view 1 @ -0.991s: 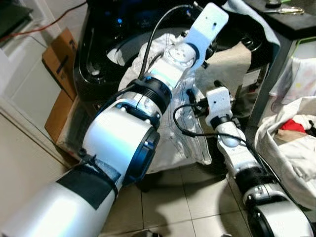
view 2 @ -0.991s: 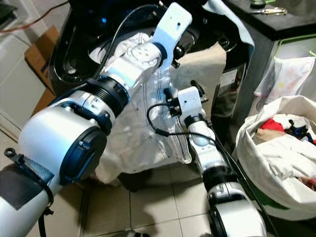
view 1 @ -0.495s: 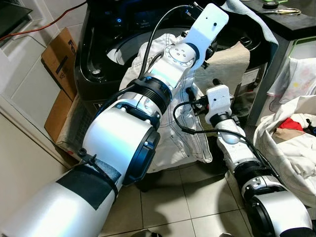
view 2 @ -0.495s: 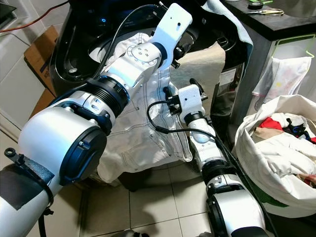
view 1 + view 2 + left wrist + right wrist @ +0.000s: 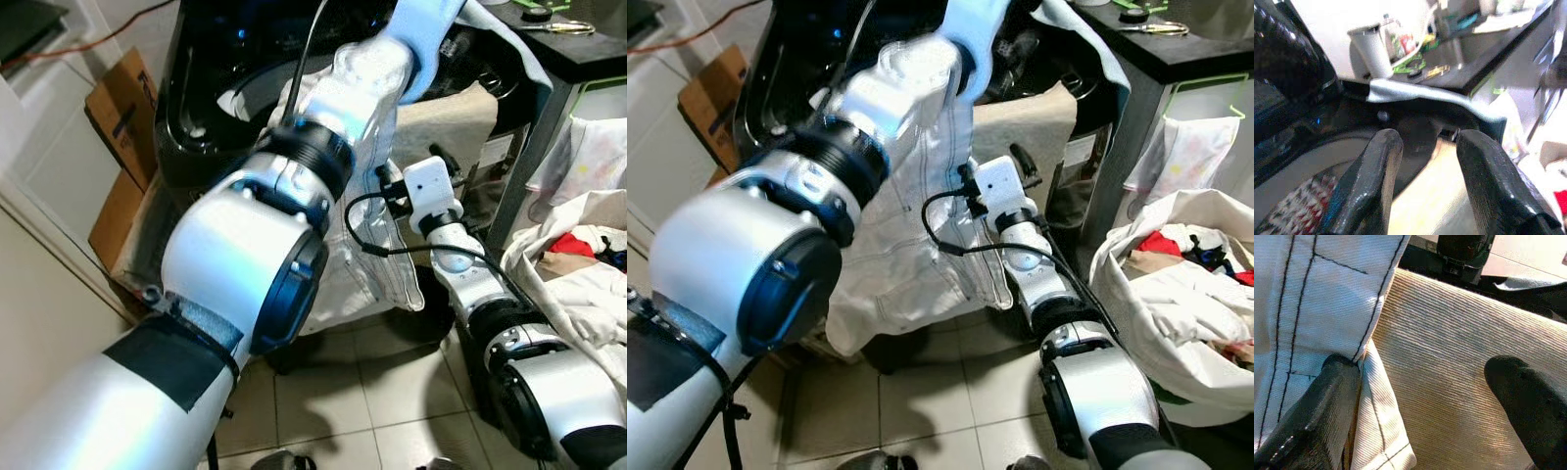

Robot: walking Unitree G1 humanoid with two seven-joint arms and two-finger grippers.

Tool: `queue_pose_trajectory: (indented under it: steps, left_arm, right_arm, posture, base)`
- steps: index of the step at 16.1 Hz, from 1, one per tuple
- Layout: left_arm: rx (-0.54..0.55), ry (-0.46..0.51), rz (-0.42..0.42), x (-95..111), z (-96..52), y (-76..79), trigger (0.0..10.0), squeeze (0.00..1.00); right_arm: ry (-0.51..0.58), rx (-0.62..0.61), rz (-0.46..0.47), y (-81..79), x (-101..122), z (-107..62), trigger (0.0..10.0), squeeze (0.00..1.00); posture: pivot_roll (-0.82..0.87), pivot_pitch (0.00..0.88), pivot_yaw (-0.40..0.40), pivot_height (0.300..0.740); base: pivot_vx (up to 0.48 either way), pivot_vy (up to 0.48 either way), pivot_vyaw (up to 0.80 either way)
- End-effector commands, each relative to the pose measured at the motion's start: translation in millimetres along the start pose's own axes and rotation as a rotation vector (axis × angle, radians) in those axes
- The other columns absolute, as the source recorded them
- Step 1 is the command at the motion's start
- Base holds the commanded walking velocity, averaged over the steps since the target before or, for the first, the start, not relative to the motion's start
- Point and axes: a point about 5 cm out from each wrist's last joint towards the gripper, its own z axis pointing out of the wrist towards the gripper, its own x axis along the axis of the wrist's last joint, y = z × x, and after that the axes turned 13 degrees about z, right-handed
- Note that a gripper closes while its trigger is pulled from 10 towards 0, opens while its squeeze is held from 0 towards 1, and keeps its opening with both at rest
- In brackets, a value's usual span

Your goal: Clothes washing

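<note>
Clothes are half in: the white garment (image 5: 911,245) hangs over the washer (image 5: 196,88) rim. My right gripper (image 5: 1425,406) is wide open against it, holding nothing; my left gripper (image 5: 1422,171) is open above the drum. Next I must grab and push the garment in.

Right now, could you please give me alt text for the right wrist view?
The right gripper is open against hanging laundry: one finger touches the hem of a white garment with black stitching, the other lies over a beige ribbed cloth.

Ribbed beige cloth (image 5: 1459,362) — glossy black washer (image 5: 196,108)
</note>
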Motion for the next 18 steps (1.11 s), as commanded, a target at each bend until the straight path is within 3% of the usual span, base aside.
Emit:
queue_pose_trajectory:
  steps: [1,3,4,6,8,10,15,16,18]
  left_arm:
    - [0.033,0.06,0.008,19,-2.9,-16.1,10.0,0.0]
    - [0.092,0.067,0.029,22,-7.7,-33.4,10.0,0.0]
    - [0.142,0.043,0.101,17,-10.9,-43.3,10.0,0.0]
    - [0.232,-0.038,0.159,-5,-17.7,-58.9,10.0,0.0]
    - [0.249,-0.096,0.189,-22,-20.6,-61.3,10.0,0.0]
    - [0.218,-0.123,0.124,-35,-21.4,-57.2,10.0,0.0]
    - [0.185,-0.084,0.123,-24,-19.5,-55.9,10.0,0.0]
    - [0.169,-0.075,0.139,-23,-19.6,-56.0,10.0,1.0]
    - [0.127,-0.08,0.151,-25,-18.9,-52.3,10.0,1.0]
  right_arm:
    - [0.038,-0.04,-0.009,7.1,13,8.4,10.0,0.0]
    - [0.037,-0.064,-0.012,12.3,13,9.2,10.0,0.0]
    - [0.038,-0.075,-0.012,14.4,14,9.3,10.0,0.0]
    - [0.044,-0.093,-0.009,16.7,14,9.3,10.0,0.0]
    - [0.048,-0.094,-0.007,15.9,14,9.0,10.0,0.0]
    - [0.054,-0.088,-0.002,12.4,13,7.4,10.0,0.0]
    - [0.043,-0.094,-0.001,15.4,10,5.5,10.0,0.0]
    - [0.04,-0.097,0.001,16.3,10,5.6,10.0,0.0]
    - [0.035,-0.099,0.005,16.3,9,5.3,10.0,0.0]
  posture:
    - [-0.05,0.0,0.135,0.74]
    - [-0.04,0.0,0.135,0.74]
    - [-0.03,0.0,0.137,0.74]
    - [-0.03,0.0,0.136,0.74]
    - [-0.03,0.0,0.138,0.74]
    - [-0.03,0.0,0.142,0.74]
    - [-0.03,0.0,0.137,0.74]
    - [-0.03,0.0,0.136,0.74]
    - [-0.03,0.0,0.131,0.74]
  base:
    - [0.0,0.0,0.0]
    - [0.0,0.0,0.0]
    - [0.0,0.0,0.0]
    - [0.0,0.0,0.0]
    - [0.0,0.0,0.0]
    - [0.0,0.0,0.0]
    - [0.0,0.0,0.0]
    - [0.0,0.0,0.0]
    - [0.0,0.0,0.0]
